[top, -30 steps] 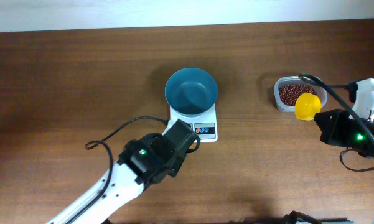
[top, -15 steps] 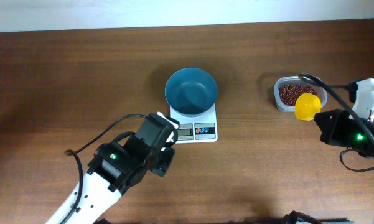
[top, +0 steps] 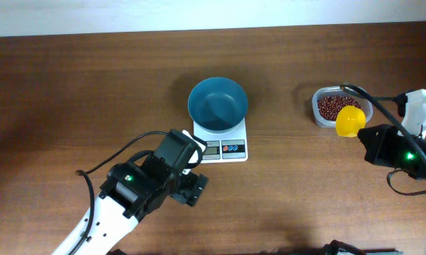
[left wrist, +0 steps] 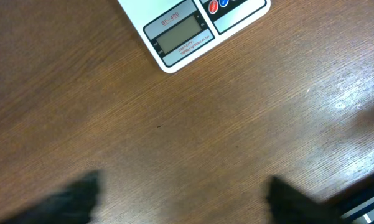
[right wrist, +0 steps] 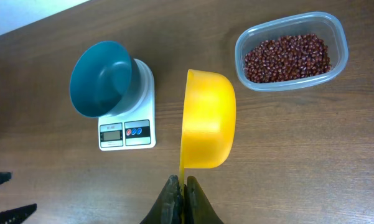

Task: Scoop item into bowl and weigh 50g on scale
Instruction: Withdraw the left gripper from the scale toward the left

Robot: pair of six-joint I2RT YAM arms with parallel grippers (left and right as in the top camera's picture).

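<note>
The teal bowl (top: 217,104) (right wrist: 102,78) stands empty on the white scale (top: 225,149) (right wrist: 127,132) at mid-table. The scale's front corner with its display (left wrist: 177,36) shows at the top of the left wrist view. My left gripper (top: 193,173) (left wrist: 187,196) hovers open over bare wood just in front and left of the scale, holding nothing. The red-brown beans (top: 332,107) (right wrist: 287,56) lie in a clear tub at the right. My right gripper (top: 365,133) (right wrist: 183,190) is shut on the thin handle of a yellow scoop (top: 350,120) (right wrist: 206,121), which hangs empty beside the tub.
The clear plastic tub (top: 319,95) (right wrist: 336,34) sits near the table's right side. A black cable (top: 120,152) loops off the left arm over the wood. Another cable (top: 372,99) arcs past the tub. The table's far edge runs along the top.
My left gripper rose a little and opened its jaws wide. The right arm and scoop have not moved.
</note>
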